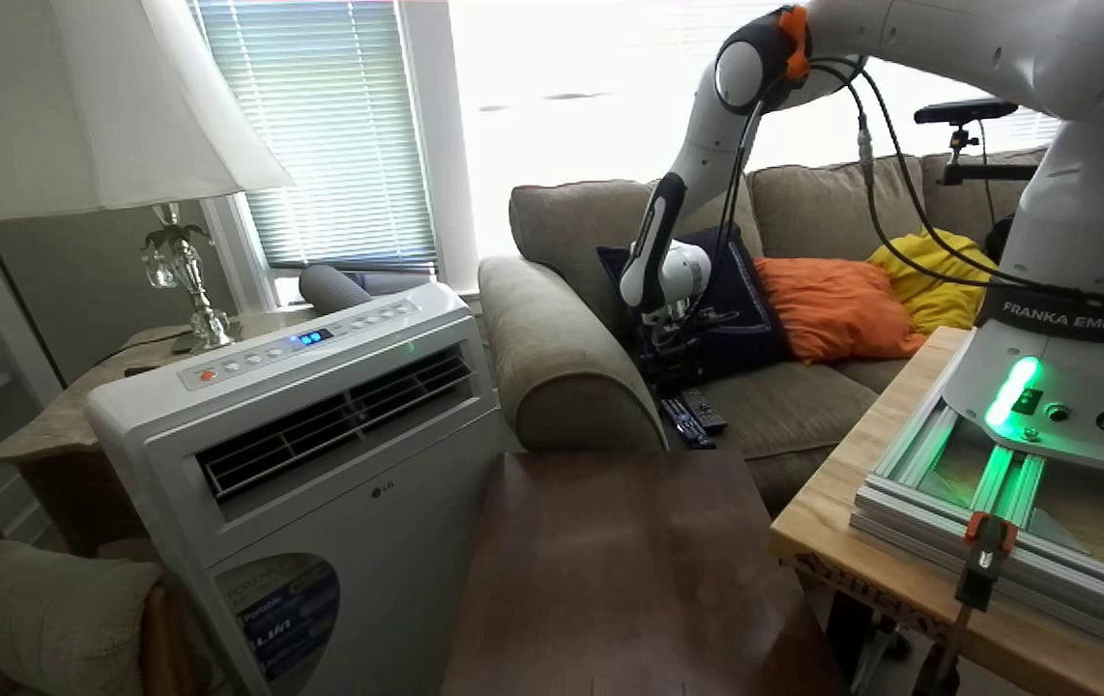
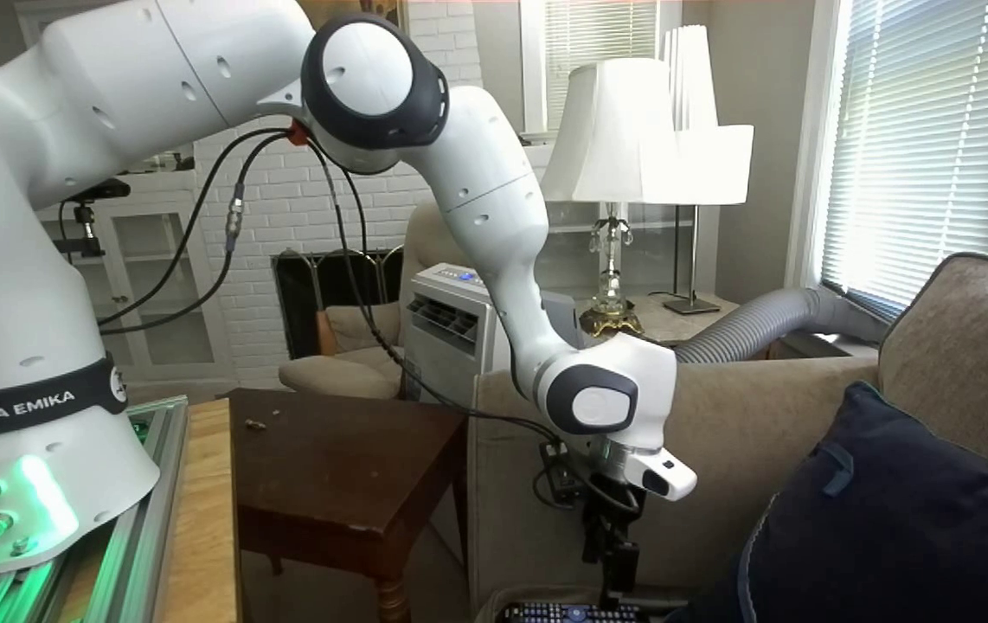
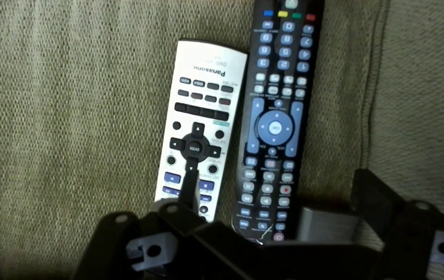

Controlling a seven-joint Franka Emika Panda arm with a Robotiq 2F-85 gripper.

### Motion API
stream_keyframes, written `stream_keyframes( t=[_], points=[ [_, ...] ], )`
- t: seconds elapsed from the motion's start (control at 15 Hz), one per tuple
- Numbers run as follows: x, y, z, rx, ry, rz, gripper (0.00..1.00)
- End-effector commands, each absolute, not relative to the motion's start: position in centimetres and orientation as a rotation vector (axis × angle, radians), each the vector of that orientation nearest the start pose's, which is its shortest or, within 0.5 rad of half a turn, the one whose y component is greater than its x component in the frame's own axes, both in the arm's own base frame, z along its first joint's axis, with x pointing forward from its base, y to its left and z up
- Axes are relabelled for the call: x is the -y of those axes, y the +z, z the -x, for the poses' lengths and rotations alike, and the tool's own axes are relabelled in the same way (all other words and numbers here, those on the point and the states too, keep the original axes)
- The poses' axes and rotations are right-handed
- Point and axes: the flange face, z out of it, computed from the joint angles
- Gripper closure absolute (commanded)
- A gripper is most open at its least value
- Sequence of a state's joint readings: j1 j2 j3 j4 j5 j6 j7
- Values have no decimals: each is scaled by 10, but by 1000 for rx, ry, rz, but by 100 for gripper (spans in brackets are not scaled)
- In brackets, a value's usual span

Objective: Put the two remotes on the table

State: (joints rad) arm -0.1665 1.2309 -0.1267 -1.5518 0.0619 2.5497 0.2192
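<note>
Plainly "Panasonic", the silver remote [image 3: 203,130]

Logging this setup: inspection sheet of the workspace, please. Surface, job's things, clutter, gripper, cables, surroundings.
Surface: table, dark brown; no remote on it yet.
Job's things: black remote and pale-faced remote, side by side on the sofa seat.
Clutter: small object on the table, too small to identify.
Gripper: open; in the wrist view the black remote shows between its fingers; contact unclear.
Cables: black cables hang in loops along the arm.
Surroundings: portable air conditioner, lamp, navy cushion, orange cushion, yellow cushion.
</note>
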Motion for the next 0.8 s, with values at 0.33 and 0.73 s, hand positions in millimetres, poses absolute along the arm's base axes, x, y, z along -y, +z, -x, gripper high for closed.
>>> stream_keyframes(
  t=[0.33,0.73],
  points=[
    [167,-101,-572,-756,495,3127,0],
    [162,-121,-570,-719,311,3159,0]
  ],
)
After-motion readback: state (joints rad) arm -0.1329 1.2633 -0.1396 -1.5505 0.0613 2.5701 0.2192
